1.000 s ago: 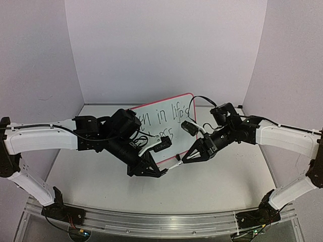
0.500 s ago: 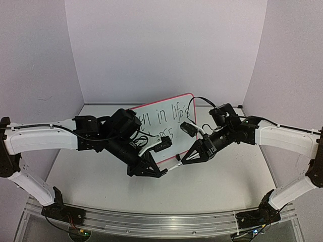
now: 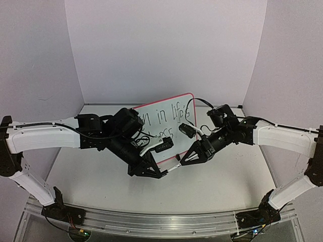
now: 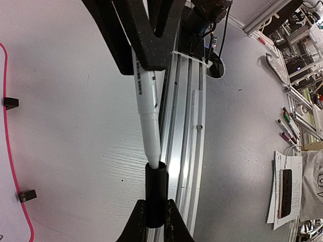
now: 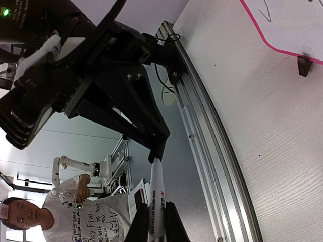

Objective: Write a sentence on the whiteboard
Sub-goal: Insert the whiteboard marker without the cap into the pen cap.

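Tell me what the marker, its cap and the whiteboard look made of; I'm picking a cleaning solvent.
Marker barrel: smooth white plastic, judging by its printed, faintly shiny surface. Cap: matte black, probably plastic. Whiteboard: smooth white writing face, material unclear; thin pink-red frame, likely plastic.

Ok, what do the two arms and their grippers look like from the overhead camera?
They match. The left arm and right arm have long white shells with black joints and wrist sections, and thin black cables run along them. The left gripper and right gripper are matt black wedges tapering to narrow fingers. No markings are legible.
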Controlling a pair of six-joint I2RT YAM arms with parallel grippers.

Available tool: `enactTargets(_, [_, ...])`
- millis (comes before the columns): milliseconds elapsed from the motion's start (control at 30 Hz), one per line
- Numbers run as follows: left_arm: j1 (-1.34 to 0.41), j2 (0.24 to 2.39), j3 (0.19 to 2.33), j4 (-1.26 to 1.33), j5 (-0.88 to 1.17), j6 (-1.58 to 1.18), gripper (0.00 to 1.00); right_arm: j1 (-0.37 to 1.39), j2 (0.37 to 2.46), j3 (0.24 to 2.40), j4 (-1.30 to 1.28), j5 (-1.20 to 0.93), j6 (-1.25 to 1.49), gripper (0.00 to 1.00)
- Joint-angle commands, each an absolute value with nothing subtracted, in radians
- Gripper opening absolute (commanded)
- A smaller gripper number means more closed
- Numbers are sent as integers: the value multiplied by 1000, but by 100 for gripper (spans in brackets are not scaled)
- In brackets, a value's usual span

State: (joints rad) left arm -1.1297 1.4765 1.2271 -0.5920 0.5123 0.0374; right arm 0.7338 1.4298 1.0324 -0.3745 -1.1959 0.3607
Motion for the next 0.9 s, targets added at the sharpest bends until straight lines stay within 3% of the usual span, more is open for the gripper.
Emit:
enactTargets(0, [-1130, 1483, 1299, -539, 560, 73, 0, 744, 1452, 1067, -365, -1181, 335, 0])
enactTargets(867, [-1128, 1512, 1322, -424, 481, 23, 0, 836, 1532, 1100, -347, -1120, 347, 0])
